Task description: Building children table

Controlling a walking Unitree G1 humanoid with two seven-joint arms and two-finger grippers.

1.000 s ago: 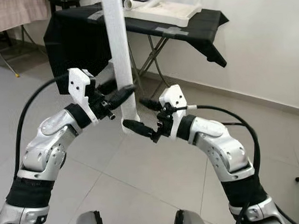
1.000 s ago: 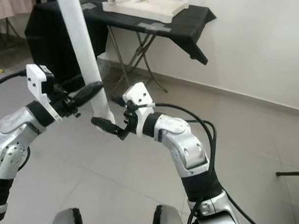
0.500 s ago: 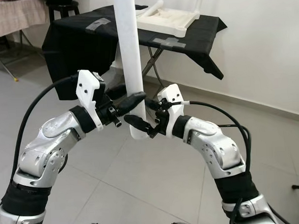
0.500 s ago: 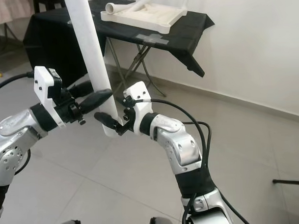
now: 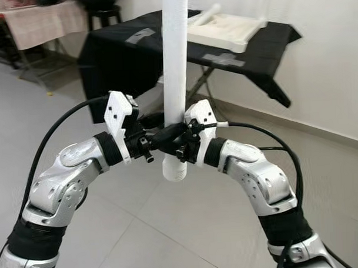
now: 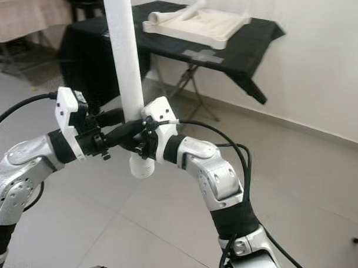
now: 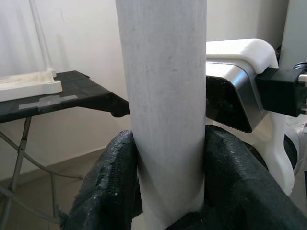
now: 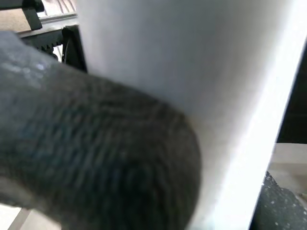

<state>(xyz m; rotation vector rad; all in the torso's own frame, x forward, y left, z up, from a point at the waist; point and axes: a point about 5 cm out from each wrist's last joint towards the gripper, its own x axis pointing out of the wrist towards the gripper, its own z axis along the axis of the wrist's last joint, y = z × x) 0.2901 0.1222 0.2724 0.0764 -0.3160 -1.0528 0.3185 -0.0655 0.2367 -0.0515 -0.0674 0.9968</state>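
I hold the white leg (image 5: 176, 69) upright, my left fingers (image 7: 108, 182) and right fingers (image 8: 96, 158) both clenched on it above its threaded end.

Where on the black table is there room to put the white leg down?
The near left part of the black table, beside the grey tape, looks bare. Its far right is crowded by the white tabletop. Both grippers, left gripper and right gripper, clamp the white leg.
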